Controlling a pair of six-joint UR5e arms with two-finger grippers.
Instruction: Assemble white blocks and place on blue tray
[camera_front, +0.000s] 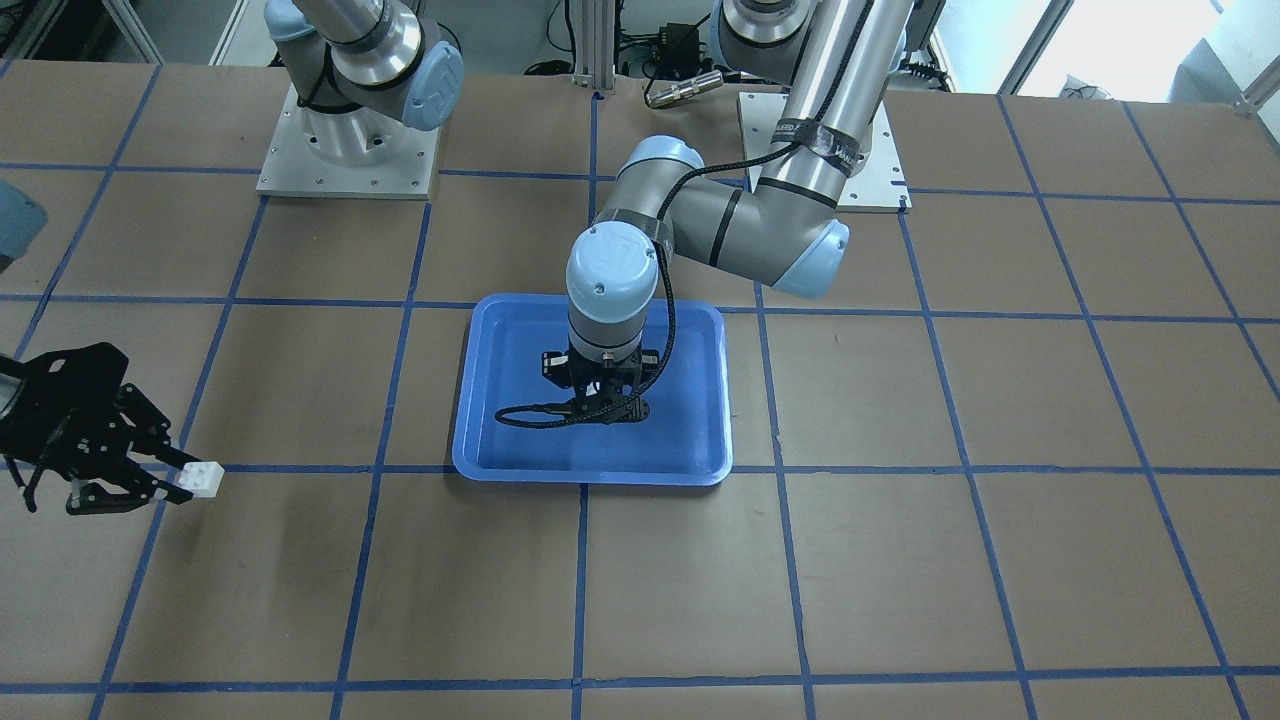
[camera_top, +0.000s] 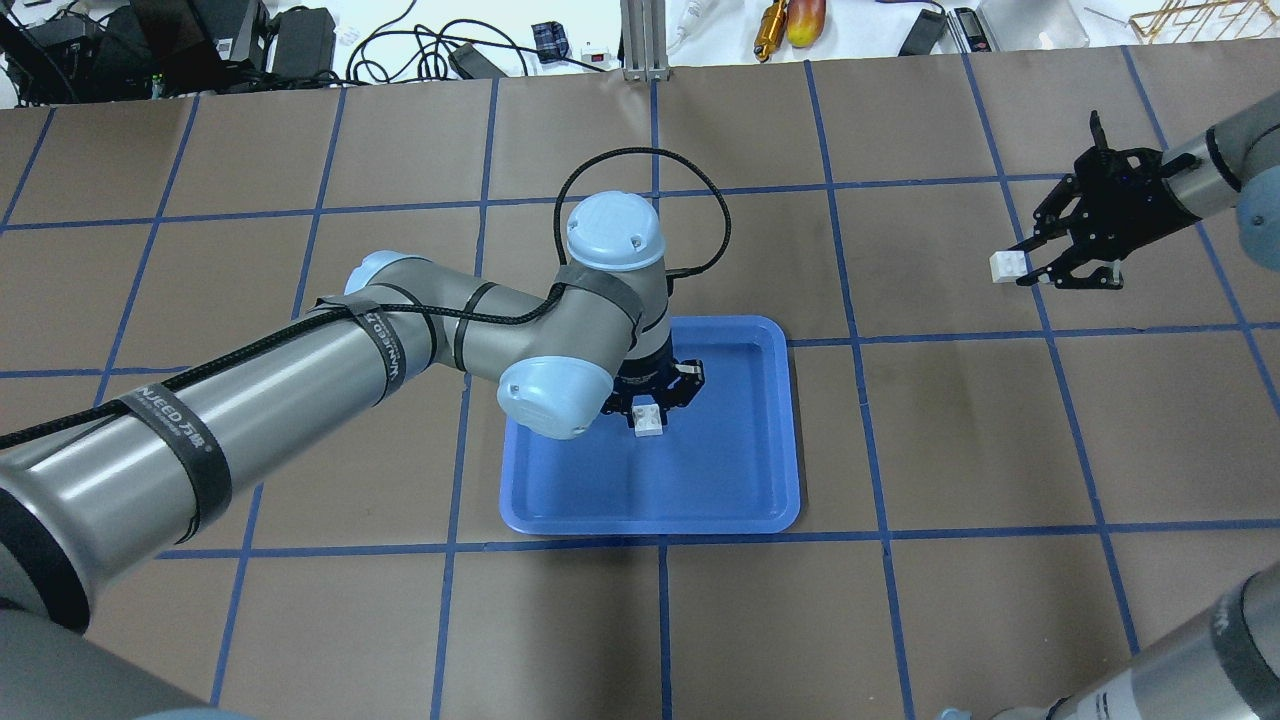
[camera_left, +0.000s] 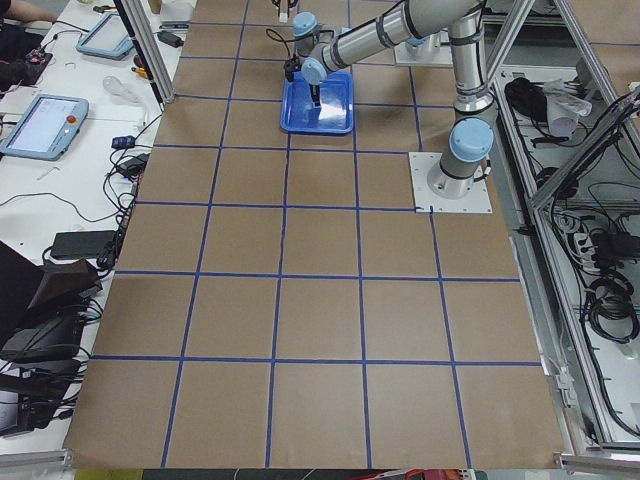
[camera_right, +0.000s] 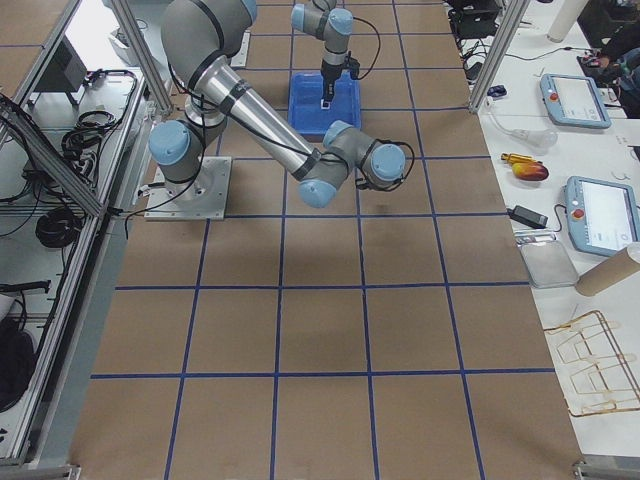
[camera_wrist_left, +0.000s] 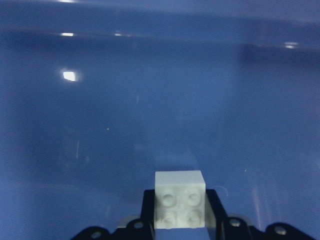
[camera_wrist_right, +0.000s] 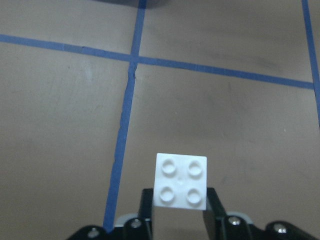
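The blue tray (camera_top: 720, 480) lies at the table's middle and also shows in the front view (camera_front: 500, 400). My left gripper (camera_top: 650, 408) points down into it, letting go of a white block (camera_top: 648, 420). In the left wrist view the studded block (camera_wrist_left: 180, 199) sits between the fingers, low over the tray floor (camera_wrist_left: 150, 100); I cannot tell whether it touches. My right gripper (camera_top: 1022, 270) is far off to the right over bare table, shut on the other white block (camera_top: 1007, 266). That block also shows in the front view (camera_front: 203, 480) and the right wrist view (camera_wrist_right: 181, 181).
Blue tape lines (camera_top: 870, 430) divide the brown table into squares. The arm base plates (camera_front: 345, 150) stand at the robot's side. Cables and tools (camera_top: 790, 20) lie beyond the far edge. My left arm's wrist (camera_top: 550, 395) overhangs the tray's left part.
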